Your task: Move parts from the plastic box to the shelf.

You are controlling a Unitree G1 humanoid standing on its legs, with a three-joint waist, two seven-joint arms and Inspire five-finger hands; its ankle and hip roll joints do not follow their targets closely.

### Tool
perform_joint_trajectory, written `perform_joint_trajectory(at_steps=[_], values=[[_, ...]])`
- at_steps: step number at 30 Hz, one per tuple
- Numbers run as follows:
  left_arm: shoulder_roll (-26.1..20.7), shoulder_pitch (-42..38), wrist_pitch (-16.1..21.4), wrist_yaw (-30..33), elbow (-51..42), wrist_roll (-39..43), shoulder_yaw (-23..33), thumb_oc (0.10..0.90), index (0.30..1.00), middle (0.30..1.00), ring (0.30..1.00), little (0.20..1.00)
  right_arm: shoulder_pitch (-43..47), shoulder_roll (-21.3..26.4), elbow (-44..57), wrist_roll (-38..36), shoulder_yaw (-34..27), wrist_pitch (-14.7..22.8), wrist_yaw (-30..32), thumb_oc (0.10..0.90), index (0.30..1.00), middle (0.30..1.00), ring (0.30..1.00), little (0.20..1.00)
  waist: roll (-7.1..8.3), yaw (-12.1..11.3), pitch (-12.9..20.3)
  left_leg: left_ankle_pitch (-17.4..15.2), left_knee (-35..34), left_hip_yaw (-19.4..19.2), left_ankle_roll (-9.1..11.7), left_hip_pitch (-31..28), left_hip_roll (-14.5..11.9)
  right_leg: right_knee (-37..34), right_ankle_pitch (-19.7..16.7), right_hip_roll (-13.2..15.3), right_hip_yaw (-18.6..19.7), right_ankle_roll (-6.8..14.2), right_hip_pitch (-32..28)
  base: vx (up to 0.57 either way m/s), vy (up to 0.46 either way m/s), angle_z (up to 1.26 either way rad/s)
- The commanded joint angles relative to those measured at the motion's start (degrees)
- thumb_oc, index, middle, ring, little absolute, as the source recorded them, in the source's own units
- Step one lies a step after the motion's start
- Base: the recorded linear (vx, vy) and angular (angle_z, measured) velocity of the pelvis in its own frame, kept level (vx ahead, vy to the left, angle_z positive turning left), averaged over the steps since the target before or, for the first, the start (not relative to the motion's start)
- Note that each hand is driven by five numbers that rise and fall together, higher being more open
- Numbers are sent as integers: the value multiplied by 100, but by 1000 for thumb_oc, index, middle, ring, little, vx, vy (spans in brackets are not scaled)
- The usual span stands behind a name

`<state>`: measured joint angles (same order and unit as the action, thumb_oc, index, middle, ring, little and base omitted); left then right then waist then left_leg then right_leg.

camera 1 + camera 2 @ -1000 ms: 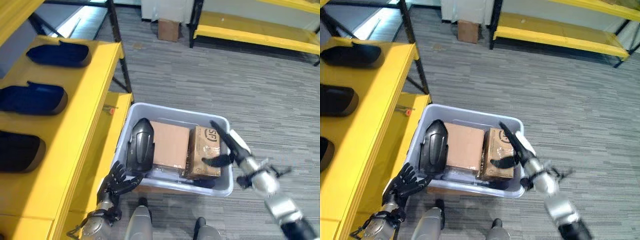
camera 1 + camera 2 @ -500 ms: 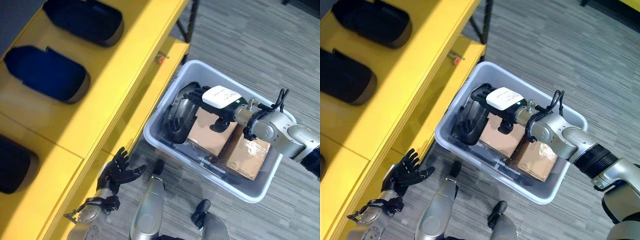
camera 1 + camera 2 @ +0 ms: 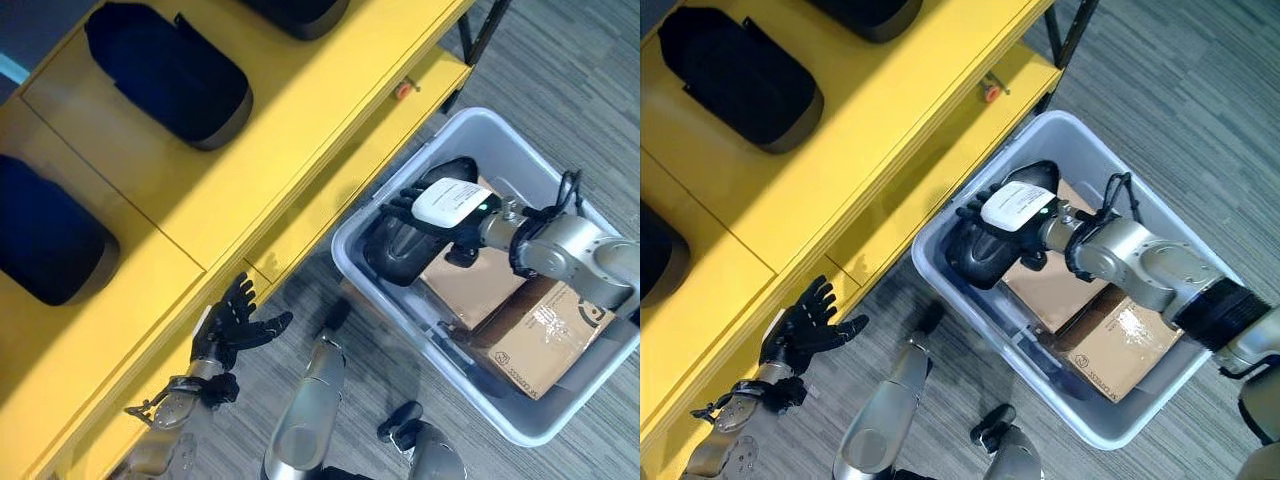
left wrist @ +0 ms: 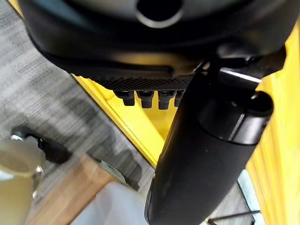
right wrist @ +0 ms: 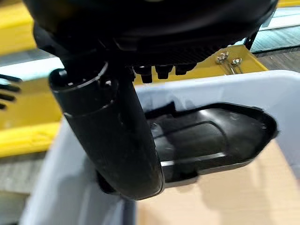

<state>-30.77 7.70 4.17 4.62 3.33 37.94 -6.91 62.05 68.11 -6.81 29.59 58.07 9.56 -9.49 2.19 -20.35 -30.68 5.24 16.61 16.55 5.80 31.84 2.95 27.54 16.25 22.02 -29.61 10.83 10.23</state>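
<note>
A grey plastic box (image 3: 560, 425) stands on the floor beside the yellow shelf (image 3: 300, 110). Inside it a black moulded part (image 3: 398, 248) lies at the end nearest the shelf. My right hand (image 3: 447, 203), with a white cover on its back, hovers above that part. Its fingers (image 3: 978, 204) lie spread and straight over it, and its thumb (image 5: 110, 136) is clear of the part's (image 5: 211, 136) rim. My left hand (image 3: 232, 328) hangs open by the shelf's lower edge, holding nothing.
Two cardboard boxes (image 3: 480, 285) (image 3: 545, 335) fill the remainder of the plastic box. Three similar black parts (image 3: 170, 70) sit on the shelf top. A lower yellow ledge (image 3: 350, 190) runs between shelf and box. Grey carpet (image 3: 580, 70) lies beyond.
The camera has swung towards the shelf. My right hand has moved from the cardboard boxes across to above the black part. The left hand has stayed open by the shelf.
</note>
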Motion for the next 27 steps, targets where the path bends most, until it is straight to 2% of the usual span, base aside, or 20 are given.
perform_joint_trajectory(at_steps=[1,11,27], values=[[-148,115,507,63,-526,101,123,900,1000,1000,1000,1000,752,249,360,101,122,32,279,900,1000,1000,1000,1000,-70,66,88,-242,-145,-318,242,-85,-715,354,89,53,236,-362,248,25,-59,4],[-145,102,584,182,-625,166,120,900,1000,1000,1000,1000,859,510,343,199,168,-60,425,900,1000,1000,1000,1000,-121,139,88,-201,-127,-238,234,276,-665,607,203,68,255,-409,640,14,-26,6],[-111,53,669,264,-641,248,94,900,1000,1000,1000,1000,1011,497,160,583,382,-79,569,900,1000,1000,1000,1000,-176,210,88,-194,-107,-220,212,564,-592,720,217,95,278,-384,946,-1,-2,-1]])
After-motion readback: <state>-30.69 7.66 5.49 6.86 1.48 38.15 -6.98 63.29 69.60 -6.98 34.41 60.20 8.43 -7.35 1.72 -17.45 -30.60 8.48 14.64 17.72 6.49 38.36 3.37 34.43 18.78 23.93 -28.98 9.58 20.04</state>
